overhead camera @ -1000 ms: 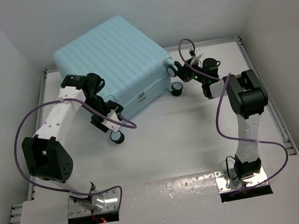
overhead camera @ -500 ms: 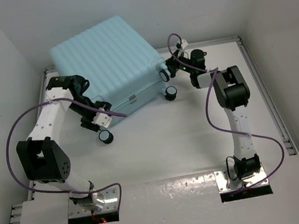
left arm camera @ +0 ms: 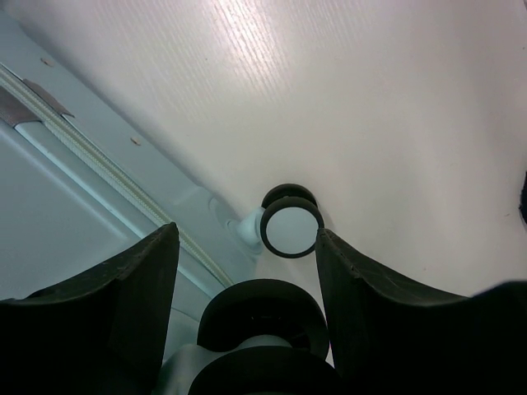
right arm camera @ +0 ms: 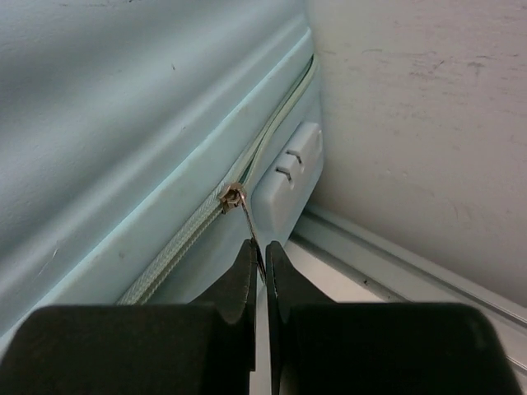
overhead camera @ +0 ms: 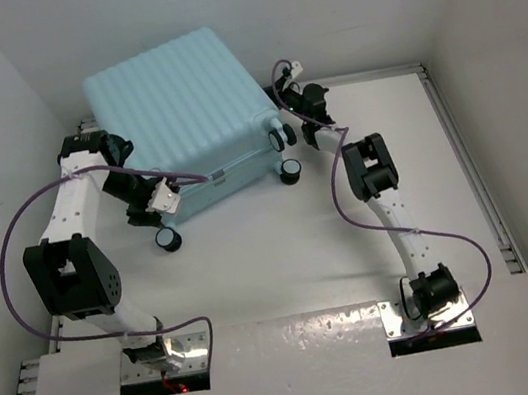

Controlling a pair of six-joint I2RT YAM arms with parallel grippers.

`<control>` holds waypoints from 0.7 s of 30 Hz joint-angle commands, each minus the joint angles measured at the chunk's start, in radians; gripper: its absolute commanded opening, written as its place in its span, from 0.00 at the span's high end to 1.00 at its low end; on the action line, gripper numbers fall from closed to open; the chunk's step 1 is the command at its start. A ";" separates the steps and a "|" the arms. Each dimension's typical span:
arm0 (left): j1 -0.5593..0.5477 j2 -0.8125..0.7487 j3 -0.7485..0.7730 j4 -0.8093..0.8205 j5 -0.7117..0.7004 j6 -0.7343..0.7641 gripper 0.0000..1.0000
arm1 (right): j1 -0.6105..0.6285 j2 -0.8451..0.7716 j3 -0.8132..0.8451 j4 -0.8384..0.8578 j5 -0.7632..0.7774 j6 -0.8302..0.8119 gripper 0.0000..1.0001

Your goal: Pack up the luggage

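The luggage (overhead camera: 178, 105) is a pale blue ribbed suitcase lying closed at the back left. My left gripper (overhead camera: 156, 216) is at its near left corner, and its fingers (left arm camera: 123, 304) are closed around a black caster wheel (left arm camera: 263, 317). A second wheel (left arm camera: 291, 222) shows beyond it. My right gripper (overhead camera: 288, 110) is at the suitcase's right side. It is shut on the thin metal zipper pull (right arm camera: 251, 224), whose slider (right arm camera: 233, 196) sits on the zipper line (right arm camera: 177, 247) of the shell.
White walls close in the table on the left, back and right. A raised rail (right arm camera: 387, 263) runs along the back edge just behind the suitcase's corner. Two more wheels (overhead camera: 289, 171) stick out at the suitcase's near right.
The suitcase has slid left and turned a little. Both grippers have moved left with it, the right arm stretching farther across.
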 commanded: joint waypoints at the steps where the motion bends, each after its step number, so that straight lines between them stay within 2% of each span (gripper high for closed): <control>1: 0.054 0.152 -0.053 0.283 -0.098 0.995 1.00 | -0.016 0.025 0.037 0.048 0.265 -0.007 1.00; 7: 0.054 0.117 -0.096 0.283 -0.056 1.056 1.00 | 0.050 0.094 0.146 0.014 0.398 -0.050 0.98; 9: 0.054 0.106 -0.096 0.283 -0.041 1.046 1.00 | 0.058 0.083 0.125 0.022 0.400 -0.033 0.82; 10: 0.054 0.106 -0.096 0.283 -0.024 1.046 0.89 | 0.058 0.069 0.033 0.063 0.394 -0.014 0.71; 11: 0.054 0.106 -0.096 0.283 -0.007 1.030 0.75 | 0.058 -0.005 -0.010 0.079 0.385 0.000 0.53; 12: 0.054 0.097 -0.096 0.298 0.031 1.018 0.39 | 0.053 -0.038 -0.061 0.099 0.375 0.022 0.46; 13: 0.054 0.097 -0.096 0.313 0.062 1.006 0.19 | 0.041 -0.073 -0.163 0.147 0.357 0.027 0.43; 14: 0.054 0.070 -0.111 0.365 0.127 0.995 0.00 | 0.035 -0.178 -0.258 0.158 0.336 0.048 0.38; 15: 0.063 0.059 -0.133 0.396 0.161 0.981 0.00 | 0.014 -0.211 -0.308 0.174 0.307 0.059 0.37; 16: 0.063 0.049 -0.133 0.446 0.195 0.972 0.00 | 0.000 -0.278 -0.474 0.172 0.291 0.069 0.35; 18: 0.072 0.037 -0.133 0.476 0.313 0.949 0.00 | -0.028 -0.375 -0.549 0.159 0.233 0.103 0.31; 19: 0.072 0.026 -0.118 0.476 0.356 0.940 0.00 | -0.040 -0.442 -0.642 0.143 0.202 0.111 0.31; 21: 0.081 0.016 -0.087 0.476 0.458 0.940 0.00 | -0.063 -0.555 -0.717 0.065 0.148 0.146 0.30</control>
